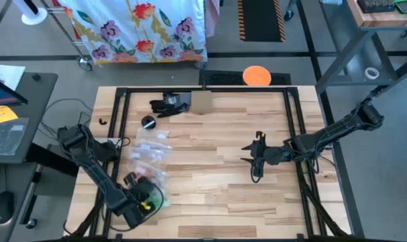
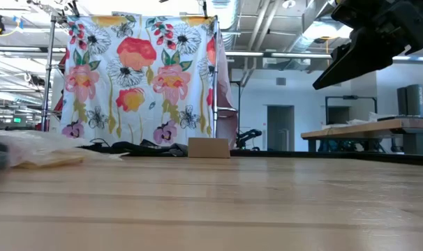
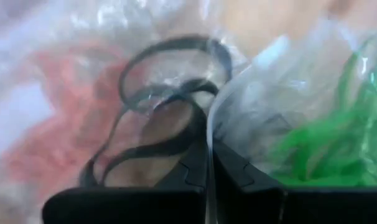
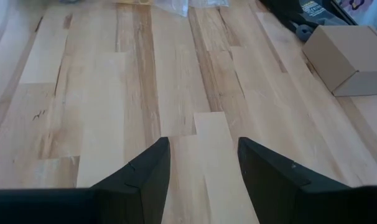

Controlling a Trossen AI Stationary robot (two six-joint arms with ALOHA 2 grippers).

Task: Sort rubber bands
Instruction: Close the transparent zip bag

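Observation:
Several clear bags [image 1: 150, 151] lie at the table's near left; they hold green [image 3: 325, 137] and red-orange rubber bands [image 3: 51, 124]. My left gripper [image 1: 142, 195] points steeply down over the nearest bags, shut [image 3: 207, 146], with a clear bag's edge at its tips. My right gripper [image 1: 257, 158] hangs above bare wood right of centre, open [image 4: 204, 146], with nothing between its fingers. It also shows high in the low view [image 2: 372, 42]. My left gripper has the edge of a clear bag running in between its two fingertips, so it looks pinched there at the very tips. The fingers come from above, slanting down. A dark rubber band's loops spread out against the clear bags.
A cardboard box [image 1: 202, 102] and some black gear [image 1: 168, 104] sit at the far edge, with a small black round thing [image 1: 148, 122] near them. An orange disc [image 1: 257, 75] lies beyond the table. Bare wood stretches across the middle and the near right.

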